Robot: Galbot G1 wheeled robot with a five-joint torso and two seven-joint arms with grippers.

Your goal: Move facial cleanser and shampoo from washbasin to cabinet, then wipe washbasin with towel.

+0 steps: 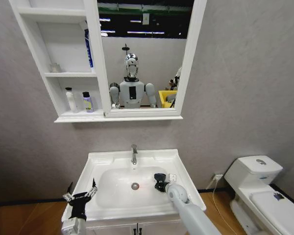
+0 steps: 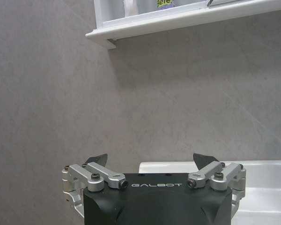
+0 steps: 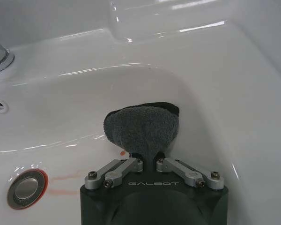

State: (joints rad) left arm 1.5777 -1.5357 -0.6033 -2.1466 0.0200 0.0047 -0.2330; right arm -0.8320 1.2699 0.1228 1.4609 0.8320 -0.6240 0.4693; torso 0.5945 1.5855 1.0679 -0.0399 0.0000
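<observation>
The dark grey towel (image 3: 143,129) is pressed against the right inner wall of the washbasin (image 1: 105,159) bowl, and my right gripper (image 3: 147,159) is shut on it. In the head view the right gripper (image 1: 159,182) sits right of the drain (image 1: 135,186). A faint red smear (image 3: 61,178) lies beside the drain (image 3: 25,187). My left gripper (image 1: 80,193) hovers open and empty at the basin's left rim; the left wrist view shows the left gripper (image 2: 151,161) facing the wall. On the cabinet (image 1: 95,58)'s lowest shelf stand a white bottle (image 1: 70,99) and a shorter dark-capped bottle (image 1: 87,102).
The chrome tap (image 1: 134,154) rises at the back of the basin. A white toilet (image 1: 259,186) stands to the right, with a wall socket and cable (image 1: 218,176) between. A blue item (image 1: 89,49) and a small clear object (image 1: 55,67) occupy the middle shelf.
</observation>
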